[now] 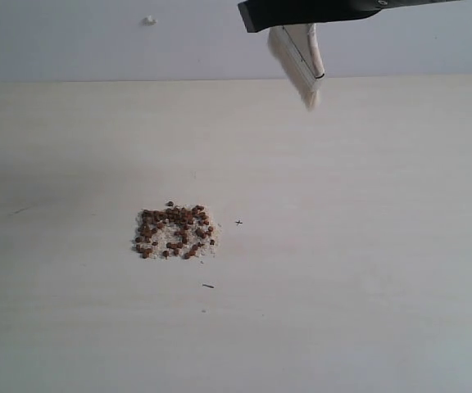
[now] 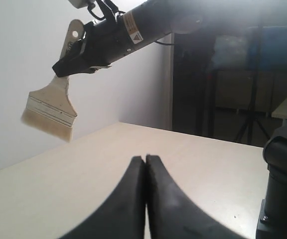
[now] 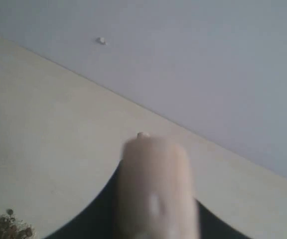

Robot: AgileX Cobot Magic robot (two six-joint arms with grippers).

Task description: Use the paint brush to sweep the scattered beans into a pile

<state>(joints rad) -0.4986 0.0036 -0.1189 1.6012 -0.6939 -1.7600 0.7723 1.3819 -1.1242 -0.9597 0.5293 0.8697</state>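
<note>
Two tools: my right tool [image 2: 73,60] grips the brush [image 1: 297,56] clear of the counter [image 1: 367,246] at frame top; left tool [image 2: 144,160] pinched shut, empty. Beans [image 1: 175,232] piled left of center.

Surface [image 1: 367,311]: pale wood grain, flat and wide.
Wall [image 1: 72,45]: plain grey-white, stood behind the surface.
Wall nub [image 1: 149,20]: small, white.
Cross-shaped speck [image 1: 238,222]: lay on the surface.
Dark sliver [image 1: 208,286]: lay nearby, apart.
</note>
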